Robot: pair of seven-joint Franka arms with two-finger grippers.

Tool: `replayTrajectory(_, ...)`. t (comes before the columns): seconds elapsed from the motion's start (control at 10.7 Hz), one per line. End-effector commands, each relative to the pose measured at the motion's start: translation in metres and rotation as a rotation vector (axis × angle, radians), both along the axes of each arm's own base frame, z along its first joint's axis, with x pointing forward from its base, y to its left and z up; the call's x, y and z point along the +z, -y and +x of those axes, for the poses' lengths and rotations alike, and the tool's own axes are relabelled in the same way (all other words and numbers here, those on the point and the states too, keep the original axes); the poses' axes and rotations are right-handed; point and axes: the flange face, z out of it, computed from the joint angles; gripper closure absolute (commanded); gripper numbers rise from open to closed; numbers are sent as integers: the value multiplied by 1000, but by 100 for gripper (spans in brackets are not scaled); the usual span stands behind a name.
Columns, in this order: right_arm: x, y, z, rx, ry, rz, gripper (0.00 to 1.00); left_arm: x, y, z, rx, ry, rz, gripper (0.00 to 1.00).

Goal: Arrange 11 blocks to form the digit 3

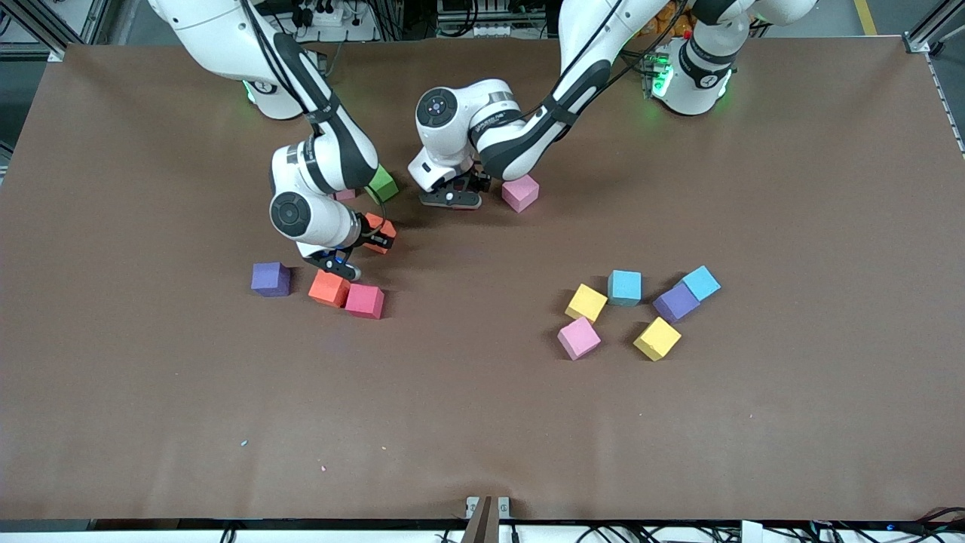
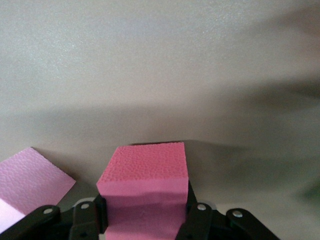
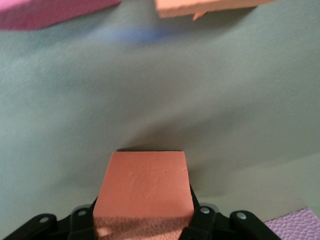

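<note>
An orange block [image 3: 144,187] sits pinched in the right claw [image 3: 144,220], low over the table [image 1: 482,422] just above an orange and a crimson block [image 1: 365,300] touching side by side, a purple block [image 1: 271,278] near them. The left claw [image 2: 145,220] pinches a deep pink block [image 2: 145,185] beside a paler pink block [image 1: 520,193]. Being cubes, they have no long axis. Six more blocks cluster toward the left arm's end.

My left pincer [image 2: 145,220] holds a crimson block [image 2: 145,190]; my right pincer [image 3: 142,220] an orange block [image 3: 144,190]. The bench [image 1: 482,422] is brown, the cube [image 1: 383,183] beside the right arm green.
</note>
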Motion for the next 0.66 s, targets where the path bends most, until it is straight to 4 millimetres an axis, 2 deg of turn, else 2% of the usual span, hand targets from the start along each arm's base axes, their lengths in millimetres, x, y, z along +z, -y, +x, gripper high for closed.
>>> replayTrajectory(0.0, 19, -4, 1, 20, 8, 29, 71, -5, -7, -1, -21, 15, 4, 81)
replayTrajectory(0.09, 19, -3, 2, 10, 8, 27, 71, -4, -7, 2, -11, 19, 0, 50)
replayTrajectory(0.19, 18, -1, 3, 2, 4, 25, 71, 2, -7, 5, 36, 19, -4, 1)
replayTrajectory(0.56, 27, 0, 4, -49, 0, 16, 71, 25, -5, 11, 44, 45, -25, 0)
